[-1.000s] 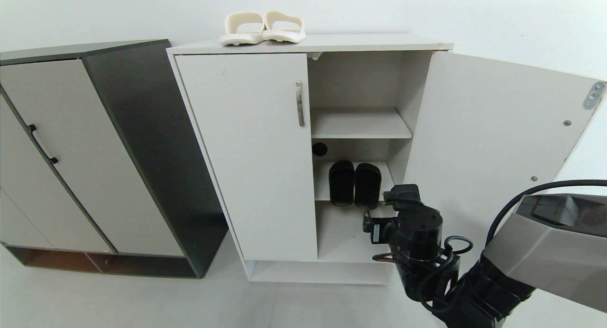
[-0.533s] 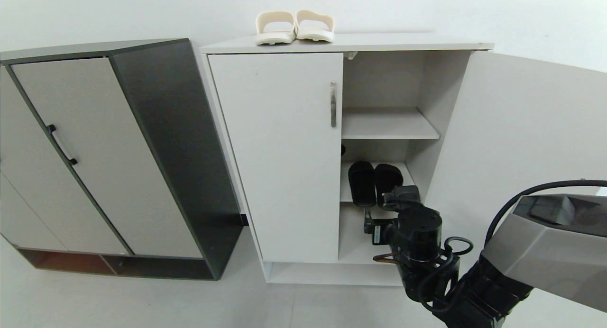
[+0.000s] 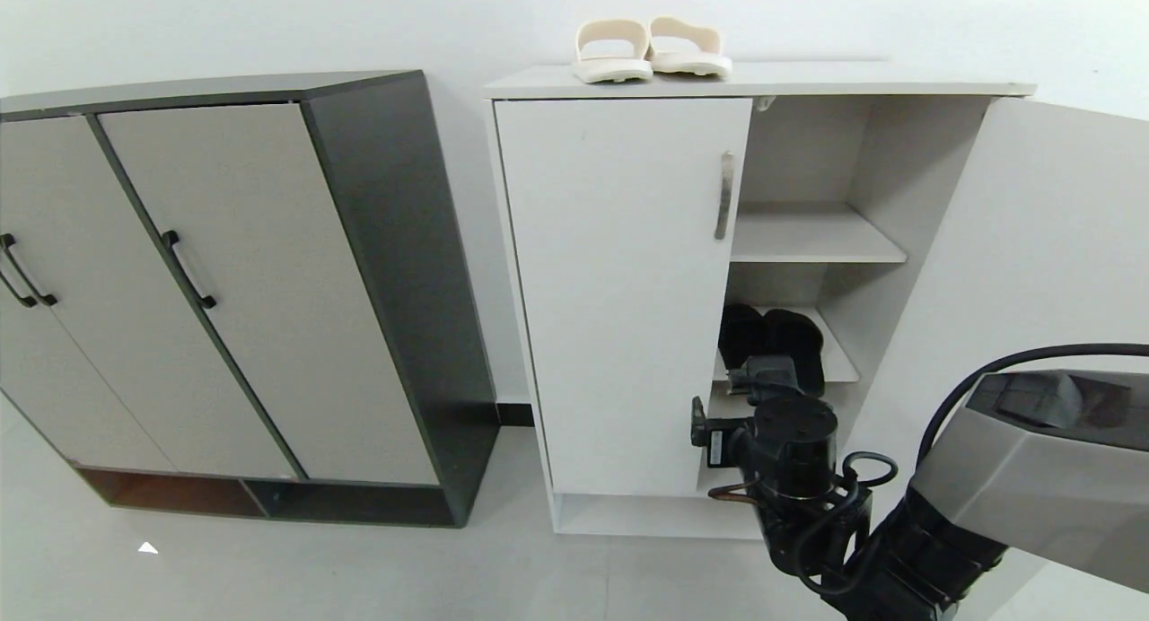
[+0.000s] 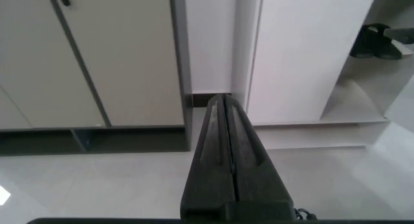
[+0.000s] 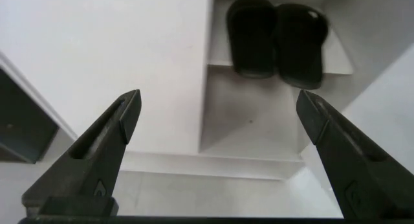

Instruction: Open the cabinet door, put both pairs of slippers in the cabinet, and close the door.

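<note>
Right gripper (image 5: 218, 101) spread wide, empty, facing open white cabinet (image 3: 619, 289). Left gripper (image 4: 220, 104): fingers pressed flat together, empty. Black slippers (image 5: 275, 36), matte, probably rubber, side by side on middle shelf (image 5: 218, 56). Cream moulded slippers (image 3: 651, 48) on smooth cabinet top.

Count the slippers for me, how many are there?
4. Two cream slippers sit on top of the white cabinet; two black slippers sit on its middle shelf. The closed door could hide more.
</note>
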`<state>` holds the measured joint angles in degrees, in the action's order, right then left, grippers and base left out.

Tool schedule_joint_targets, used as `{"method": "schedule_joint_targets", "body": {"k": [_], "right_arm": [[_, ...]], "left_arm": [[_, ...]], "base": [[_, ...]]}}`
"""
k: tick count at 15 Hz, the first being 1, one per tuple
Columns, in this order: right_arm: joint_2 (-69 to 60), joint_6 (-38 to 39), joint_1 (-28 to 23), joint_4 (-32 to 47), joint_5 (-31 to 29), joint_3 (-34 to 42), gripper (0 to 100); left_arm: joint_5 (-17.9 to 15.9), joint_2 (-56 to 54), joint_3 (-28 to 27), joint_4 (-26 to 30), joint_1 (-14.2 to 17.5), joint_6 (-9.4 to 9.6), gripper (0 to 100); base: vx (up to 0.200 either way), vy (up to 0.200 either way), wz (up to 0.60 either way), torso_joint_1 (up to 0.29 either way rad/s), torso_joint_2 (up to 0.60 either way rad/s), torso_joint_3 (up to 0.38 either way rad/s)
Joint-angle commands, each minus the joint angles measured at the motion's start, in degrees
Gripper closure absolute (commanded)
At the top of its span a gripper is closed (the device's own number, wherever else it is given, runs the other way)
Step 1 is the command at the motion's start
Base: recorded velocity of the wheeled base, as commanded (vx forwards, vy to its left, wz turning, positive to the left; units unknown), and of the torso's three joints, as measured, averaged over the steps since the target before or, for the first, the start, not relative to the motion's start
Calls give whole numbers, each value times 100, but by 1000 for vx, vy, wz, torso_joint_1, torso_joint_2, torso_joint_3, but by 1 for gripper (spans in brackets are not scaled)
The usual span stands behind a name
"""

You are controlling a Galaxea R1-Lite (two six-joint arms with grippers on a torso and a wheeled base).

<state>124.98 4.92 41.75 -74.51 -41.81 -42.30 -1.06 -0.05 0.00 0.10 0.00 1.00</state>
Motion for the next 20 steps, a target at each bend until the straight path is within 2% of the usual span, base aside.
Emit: {"method": "schedule_joint_targets", "body": {"k": [1, 11, 20], "right_arm": [[18, 0, -44, -2, 15, 38, 0], [106, -167, -62, -433, 121, 117, 0], [194, -194, -53, -433, 121, 152, 0]], "left_arm": [[1, 5, 0, -1, 0, -3, 100], [-8, 5, 0, -1, 0, 6, 100], [1, 5, 0, -1, 0, -12, 100]], "base": [[0, 0, 0, 0, 0, 0], [0, 0, 0, 0, 0, 0], [0, 0, 0, 0, 0, 0]]}}
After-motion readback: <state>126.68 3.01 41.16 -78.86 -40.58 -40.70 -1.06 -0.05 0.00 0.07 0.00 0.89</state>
